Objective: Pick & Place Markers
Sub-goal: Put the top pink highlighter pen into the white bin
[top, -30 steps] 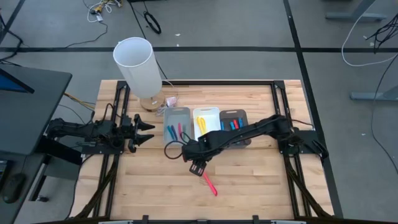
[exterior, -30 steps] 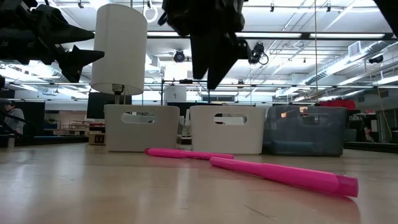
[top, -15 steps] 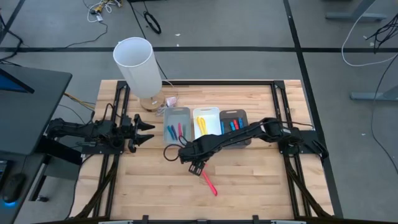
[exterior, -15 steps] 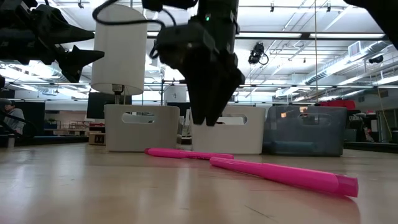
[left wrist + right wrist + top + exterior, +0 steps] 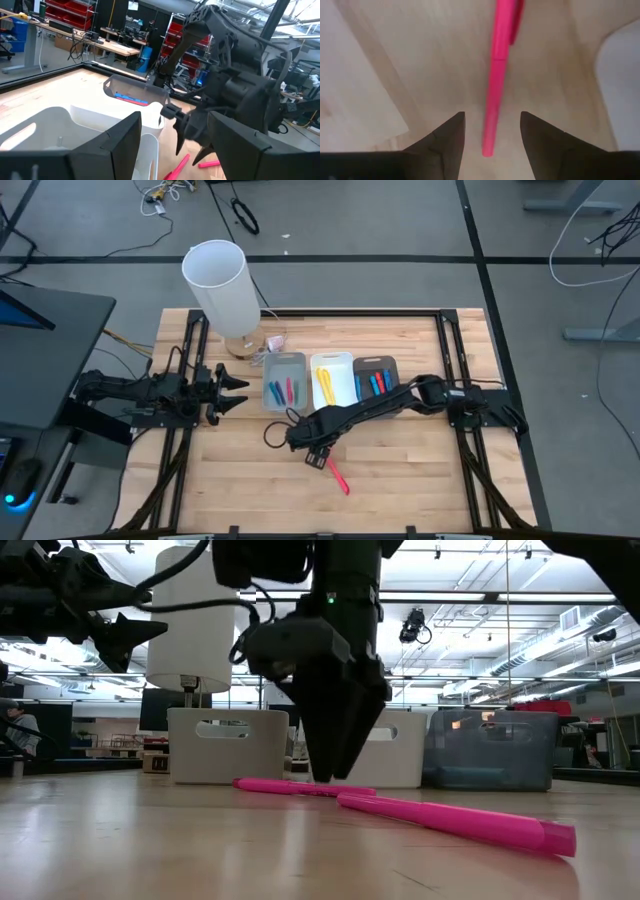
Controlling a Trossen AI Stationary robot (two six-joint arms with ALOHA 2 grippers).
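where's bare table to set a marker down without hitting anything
Free: the wood along the table's near edge, right of the pink markers, and the near-left patch below the left gripper. Crowded: the three bins and the right gripper over the pink markers.

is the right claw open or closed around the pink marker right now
Open. In the right wrist view the right claw has its two fingers spread on either side of the pink marker, with bare table showing between each finger and the marker, which lies flat.
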